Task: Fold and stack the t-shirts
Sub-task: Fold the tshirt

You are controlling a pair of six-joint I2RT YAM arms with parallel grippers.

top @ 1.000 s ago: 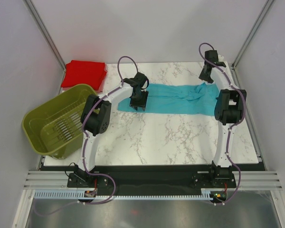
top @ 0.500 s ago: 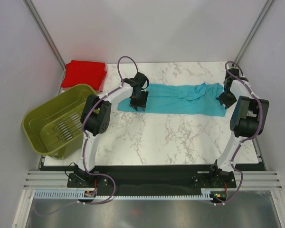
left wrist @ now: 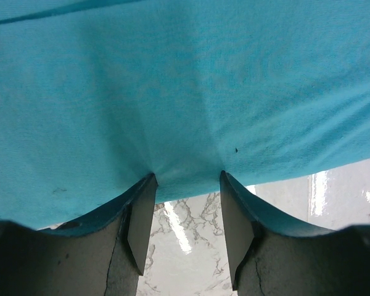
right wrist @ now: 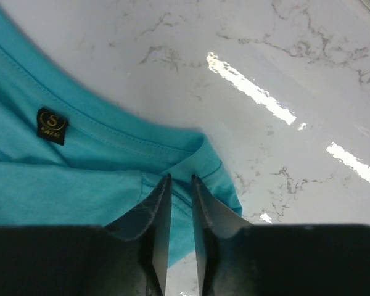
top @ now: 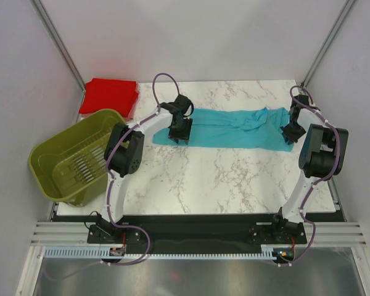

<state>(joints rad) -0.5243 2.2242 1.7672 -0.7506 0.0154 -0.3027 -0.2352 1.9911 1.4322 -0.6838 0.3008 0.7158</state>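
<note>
Turquoise t-shirt [top: 234,128]: likely soft, limp, light; best taken by hems. Left claw [left wrist: 186,185] wide, tips on cloth edge. Right claw [right wrist: 179,182] narrow around neck edge; grip unclear.

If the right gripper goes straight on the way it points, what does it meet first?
The turquoise t-shirt: its neck edge lies right at the tips of the right gripper, with the marble table under it. Depth is unclear; it may touch already.

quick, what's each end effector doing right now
left end effector: open, tips at the edge of the turquoise t-shirt
right end effector: closed on the turquoise t-shirt
</note>
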